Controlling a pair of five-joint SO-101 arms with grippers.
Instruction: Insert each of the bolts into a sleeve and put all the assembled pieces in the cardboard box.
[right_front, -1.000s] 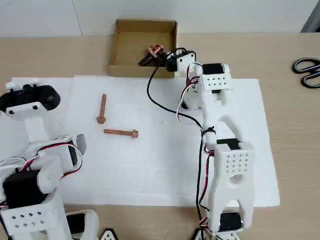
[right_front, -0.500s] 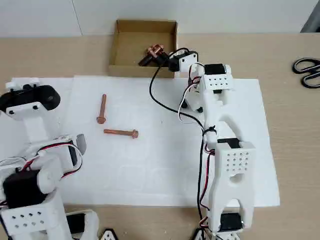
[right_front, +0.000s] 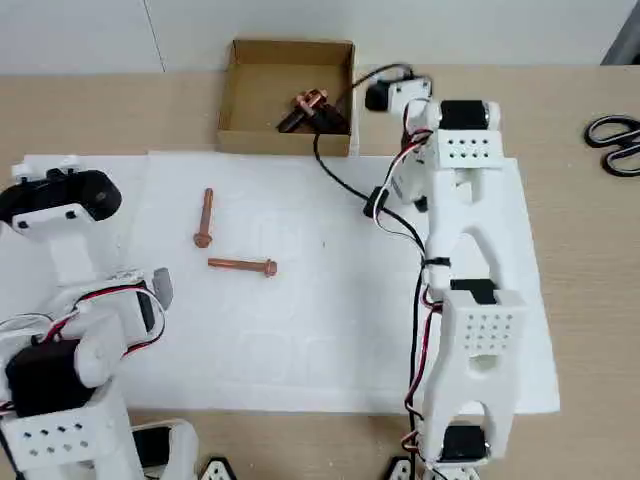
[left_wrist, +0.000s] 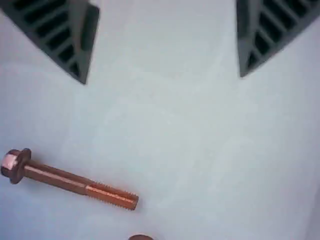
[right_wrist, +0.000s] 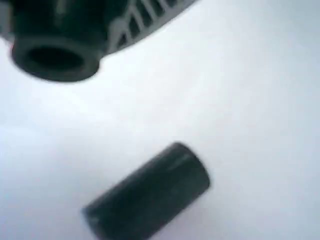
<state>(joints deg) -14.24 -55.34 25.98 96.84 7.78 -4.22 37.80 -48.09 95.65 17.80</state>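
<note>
On the white sheet (left_wrist: 200, 150): a bolt (left_wrist: 65, 180) lay near our left gripper (left_wrist: 162, 75), untouched
Left gripper: we saw it spread, empty
Bolt: coppery metal, flanged hex head, smooth shank, threaded tip

Wooden table (right_front: 560, 110), white wall (right_front: 450, 25)

Copper bolts (right_front: 240, 265); black sleeve (right_wrist: 147, 195); brown cardboard box (right_front: 262, 90); white sheet (right_front: 330, 330).

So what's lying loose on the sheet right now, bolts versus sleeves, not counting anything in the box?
Bolts: 2
Sleeves: 1, lying flat
Total: 3
</note>
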